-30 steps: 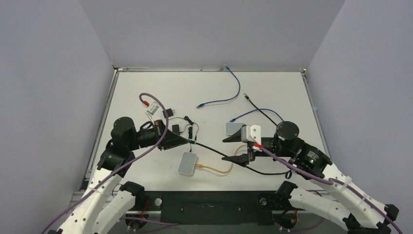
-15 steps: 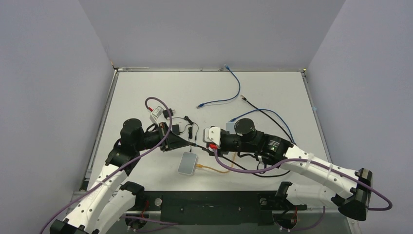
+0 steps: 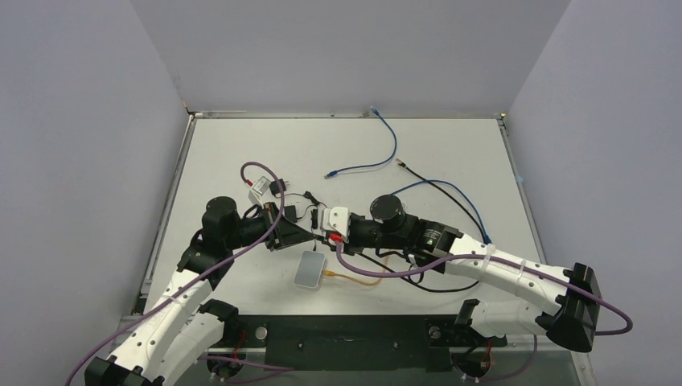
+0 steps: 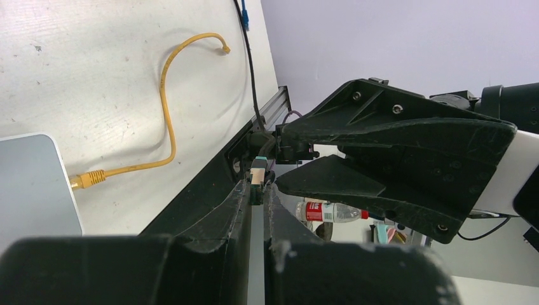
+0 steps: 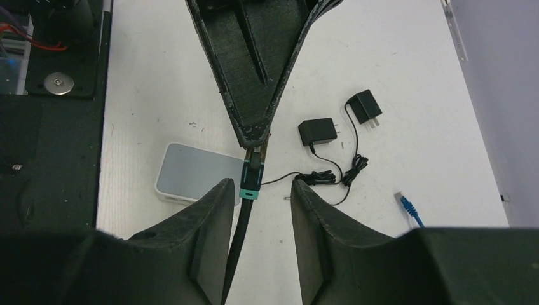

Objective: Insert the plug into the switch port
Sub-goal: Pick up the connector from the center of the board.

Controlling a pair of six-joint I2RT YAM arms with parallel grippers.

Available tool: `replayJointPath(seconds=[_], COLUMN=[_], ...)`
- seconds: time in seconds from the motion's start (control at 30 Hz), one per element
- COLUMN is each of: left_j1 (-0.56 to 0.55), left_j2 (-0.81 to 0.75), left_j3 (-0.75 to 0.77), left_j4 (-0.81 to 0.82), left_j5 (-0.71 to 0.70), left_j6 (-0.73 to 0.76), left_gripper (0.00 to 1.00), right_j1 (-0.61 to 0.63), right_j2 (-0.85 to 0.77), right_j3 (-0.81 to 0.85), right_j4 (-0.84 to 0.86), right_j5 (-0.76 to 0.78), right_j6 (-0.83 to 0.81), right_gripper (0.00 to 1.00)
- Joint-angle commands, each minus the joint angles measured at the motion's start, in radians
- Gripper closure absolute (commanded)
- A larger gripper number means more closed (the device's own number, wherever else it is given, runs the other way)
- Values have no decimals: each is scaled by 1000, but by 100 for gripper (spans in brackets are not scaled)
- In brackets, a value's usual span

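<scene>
A black plug with a teal band (image 5: 251, 179) is pinched in my left gripper (image 5: 253, 141), which is shut on it and points down from the top of the right wrist view. The plug's black cable (image 5: 238, 241) runs back between my right gripper's (image 5: 254, 200) open fingers (image 5: 213, 216), which stand either side of it without touching. In the top view the two grippers meet tip to tip, left gripper (image 3: 306, 234) and right gripper (image 3: 322, 235). The white switch box (image 3: 310, 269) lies flat just in front of them, and its socket edge (image 5: 168, 196) shows. The left wrist view shows the plug (image 4: 256, 181) at the fingertips.
A yellow cable (image 3: 354, 279) is plugged into the switch box's right edge. Two black power adapters (image 5: 318, 131) (image 5: 363, 106) with thin coiled leads lie behind the grippers. Blue cables (image 3: 378, 153) (image 3: 450, 189) trail over the back of the table. Grey walls close in both sides.
My right arm has swung left across the table to meet the left gripper, and its jaws have narrowed around the cable. The left gripper kept hold of the plug and moved down a little.
</scene>
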Motion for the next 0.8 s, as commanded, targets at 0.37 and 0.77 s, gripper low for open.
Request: replayJointPath(seconds=[0.37,0.77], left_j1=[14,16], left_j2=[-23,-23], left_j3=[-7,-8], left_j4=[61,67], left_j5=[-10,-5], left_j6=[-16,-16], left_gripper=[100,100], right_j1=[16,18], right_j2=[50,70], right_j3=[-5,-2], right_j4=[55,51], right_j5=[5,11], right_j6=[29,26], right_gripper=[70,88])
